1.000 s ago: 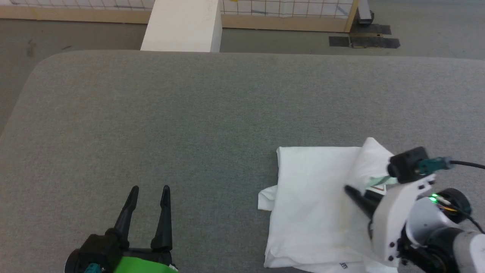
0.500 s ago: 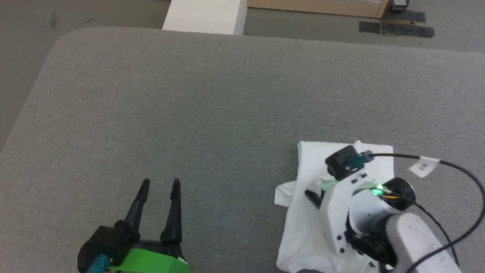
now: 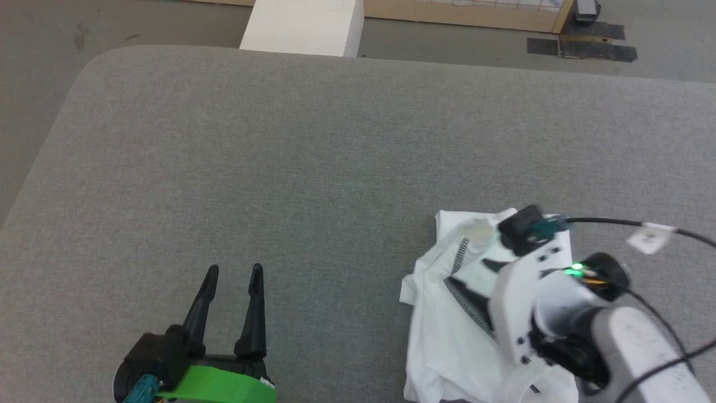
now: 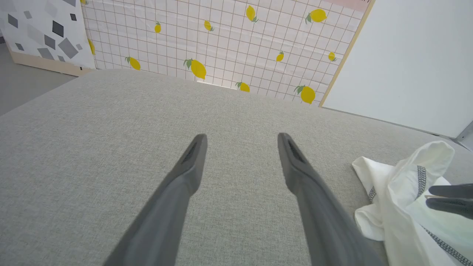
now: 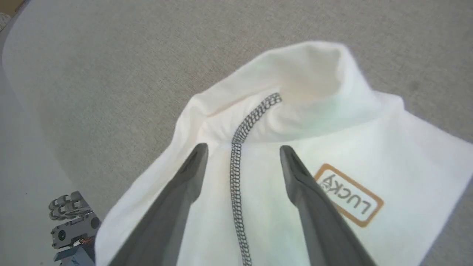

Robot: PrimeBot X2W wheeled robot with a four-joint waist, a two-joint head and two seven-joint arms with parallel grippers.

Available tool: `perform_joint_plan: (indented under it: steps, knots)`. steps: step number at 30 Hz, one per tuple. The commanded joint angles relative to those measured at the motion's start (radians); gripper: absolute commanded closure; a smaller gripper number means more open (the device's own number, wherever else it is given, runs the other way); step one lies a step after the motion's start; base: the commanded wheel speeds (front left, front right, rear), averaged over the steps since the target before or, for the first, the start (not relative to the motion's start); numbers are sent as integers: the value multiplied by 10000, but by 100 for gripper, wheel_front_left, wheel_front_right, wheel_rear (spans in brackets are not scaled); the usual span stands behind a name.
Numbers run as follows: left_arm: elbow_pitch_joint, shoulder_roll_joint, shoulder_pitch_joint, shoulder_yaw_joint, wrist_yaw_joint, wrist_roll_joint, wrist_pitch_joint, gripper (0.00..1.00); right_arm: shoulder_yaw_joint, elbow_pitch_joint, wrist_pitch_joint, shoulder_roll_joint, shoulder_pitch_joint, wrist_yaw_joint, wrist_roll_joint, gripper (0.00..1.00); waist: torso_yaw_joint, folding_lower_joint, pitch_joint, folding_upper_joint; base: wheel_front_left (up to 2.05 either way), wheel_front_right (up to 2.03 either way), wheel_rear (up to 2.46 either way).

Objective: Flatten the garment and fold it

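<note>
Plainly, the left gripper (image 3: 234, 270) has no part in the work yet. It hovers at about seven o'clock over the grey fabric-topped table (image 3: 279, 168), fingers spread and empty, pointing toward twelve. That spot makes sense, I judge: it keeps the arm off the cloth while leaving it near enough to take a second corner. The broad middle of the table ahead of it is bare. Beyond the far edge, at twelve o'clock, stands a white box (image 3: 302, 25), well apart from the work.

Further right, at about five o'clock, the garment (image 3: 442, 330) lies as a folded white rectangle, mostly flat, with its last flap still raised. Its neck end rises in a peak, exposing dark zigzag stitching (image 3: 461, 252) along a seam. The right gripper (image 5: 244, 148) reaches over that raised part from four o'clock. Its jaws are apart, the stitched seam runs between the fingers, and an orange-bordered printed label (image 5: 347, 194) lies just beside one finger. Nothing looks pinched, though the cloth is blurred there and a fingertip may be propping the fold from below.

The aim seems to be laying the last flap over the folded garment, so flattening is done and folding is nearly finished.
</note>
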Motion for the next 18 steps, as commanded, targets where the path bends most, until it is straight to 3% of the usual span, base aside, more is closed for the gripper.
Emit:
perform_joint_plan:
  steps: [1,5,10,18]
  knots:
    - [-18,-60,48,68,-52,160,-40,0,-348,-348,54,-113,283,-15,72,0,-154,0,-16,0,0,0,0]
    - [-82,-34,59,141,-94,217,-40,0,-1737,-1612,214,-273,971,-15,-4,0,-350,0,92,0,0,0,0]
    - [-166,-1,17,246,-128,269,-40,0,-3352,-2746,324,36,1939,-15,-297,0,-581,0,303,0,0,0,0]
    - [-221,106,-228,255,-192,515,-40,0,-4238,-2114,-189,996,2530,-15,-777,0,-527,0,574,0,0,0,0]
